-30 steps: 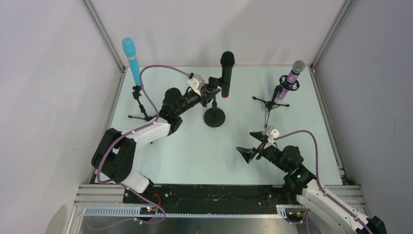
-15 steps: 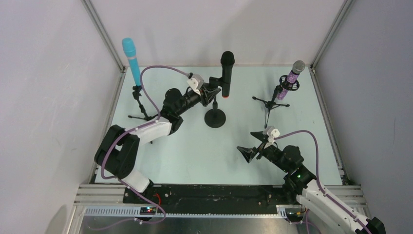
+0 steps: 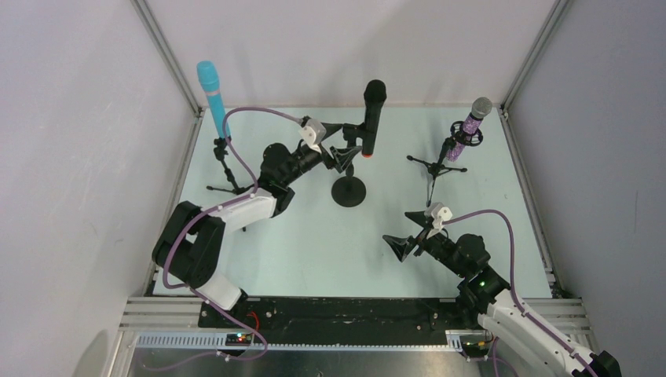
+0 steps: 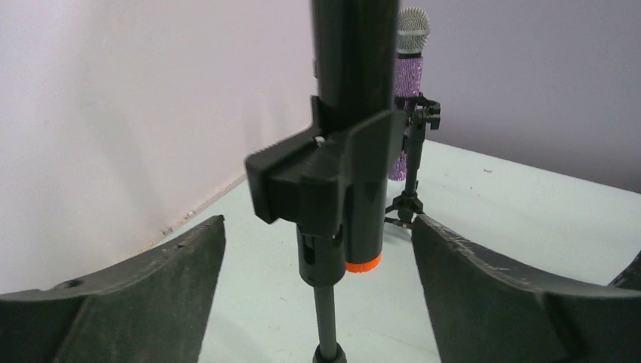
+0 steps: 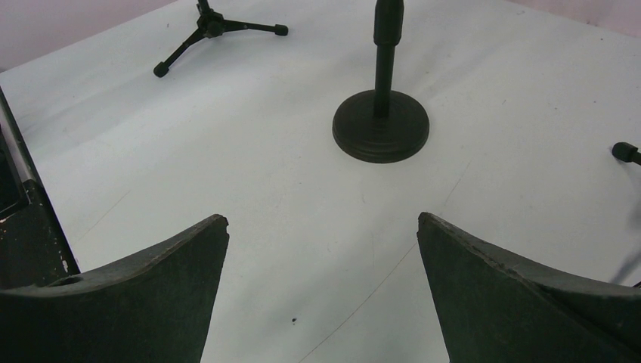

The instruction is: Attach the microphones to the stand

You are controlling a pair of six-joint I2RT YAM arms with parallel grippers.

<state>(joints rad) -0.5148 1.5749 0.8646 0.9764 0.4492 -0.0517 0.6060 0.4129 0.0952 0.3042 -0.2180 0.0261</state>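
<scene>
Flanking the black mic (image 4: 355, 68) with the left gripper (image 4: 317, 227) spread wide, a finger on either side and neither touching it.

Standing upright in the clip (image 4: 317, 181) of the round-base stand (image 3: 348, 191) at mid-table, orange ring (image 4: 363, 265) just below the clip. From above, set between the blue mic (image 3: 210, 88) on the left tripod (image 3: 226, 169) by the far-left corner and the purple mic (image 3: 474, 118) on the right tripod (image 3: 434, 167) toward the far right. Nearer the front edge, low over the table (image 3: 314, 243), the right gripper (image 3: 399, 232) with fingers well apart, gripping nothing, clear of all three stands and facing the round base in its wrist view.
</scene>
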